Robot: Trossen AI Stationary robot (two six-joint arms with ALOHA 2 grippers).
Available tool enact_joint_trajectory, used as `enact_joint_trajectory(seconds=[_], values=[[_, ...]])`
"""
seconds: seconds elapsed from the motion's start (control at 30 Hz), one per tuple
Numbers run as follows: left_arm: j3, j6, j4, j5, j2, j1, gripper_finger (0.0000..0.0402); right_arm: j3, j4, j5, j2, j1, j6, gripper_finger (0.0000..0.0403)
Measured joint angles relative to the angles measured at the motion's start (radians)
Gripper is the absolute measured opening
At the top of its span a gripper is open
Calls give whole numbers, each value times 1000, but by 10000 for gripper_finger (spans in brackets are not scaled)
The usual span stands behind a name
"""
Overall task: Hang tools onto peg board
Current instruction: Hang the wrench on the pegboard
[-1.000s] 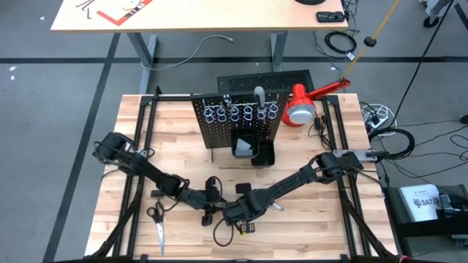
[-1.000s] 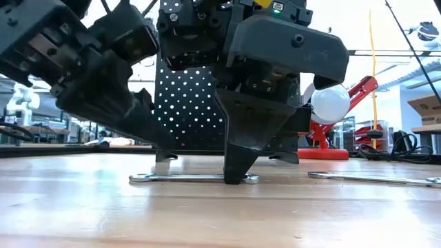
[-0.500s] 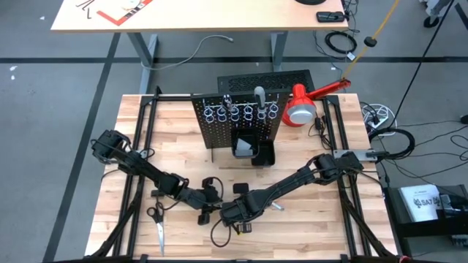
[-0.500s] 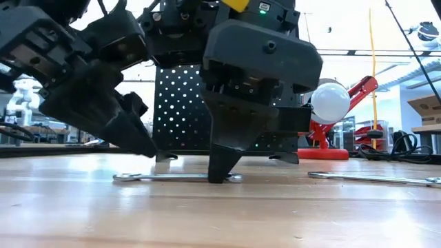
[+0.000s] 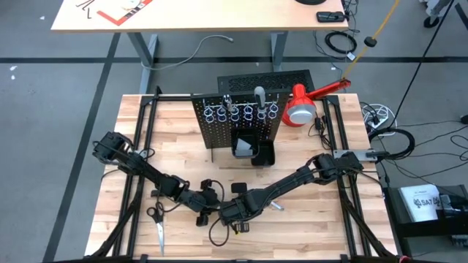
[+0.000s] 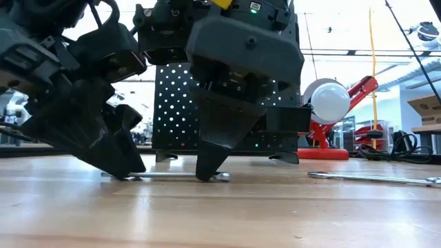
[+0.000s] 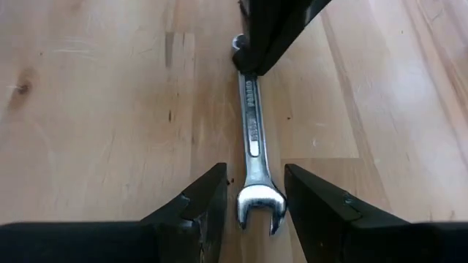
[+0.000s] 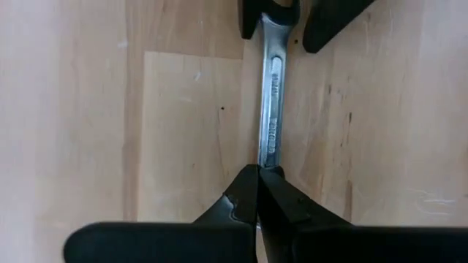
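A thin silver wrench (image 7: 252, 124) lies flat on the wooden table near its front middle. My right gripper (image 8: 259, 191) is shut with its tips down on the wrench, near the ring end. My left gripper (image 7: 256, 212) is open. Its two fingers stand on either side of the wrench's open-jaw end (image 7: 257, 208), with a gap showing on each side. In the low view both grippers reach down to the wrench (image 6: 172, 176), left gripper (image 6: 124, 169) at one end, right gripper (image 6: 207, 172) toward the other. The peg board (image 5: 238, 120) stands upright at the far middle. My right gripper presses its shut fingertips (image 8: 252, 196) down on the wrench's shaft (image 8: 269, 150), close to the ring end. The fingers come steeply from above and slightly from the table's right. The wrench lies flat on the table (image 6: 227, 213) under them.
A second wrench (image 6: 375, 179) lies on the table to the right. Black-handled scissors (image 5: 157, 225) lie near the front left corner. A black bin (image 5: 252, 151) hangs on the peg board's front, and a red lamp (image 5: 301, 108) stands at its right.
My right gripper has moved a little toward the table's left, sliding the wrench flat along the table with it. My left gripper has tipped further downward, so the wrench's open end now lies between its fingers.
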Motion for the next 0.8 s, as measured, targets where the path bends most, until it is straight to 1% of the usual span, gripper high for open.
enact_joint_trajectory(seconds=[0.37, 0.5, 0.8], values=[[1, 9, 0, -21, 4, 0, 146, 0, 55, -128, -7, -30, 81, 0], [1, 16, -3, -27, 6, 0, 146, 1, 63, -150, -8, -38, 103, 0], [5, 21, 0, -49, 65, 0, 142, 1, 94, -176, -9, -44, 123, 0]])
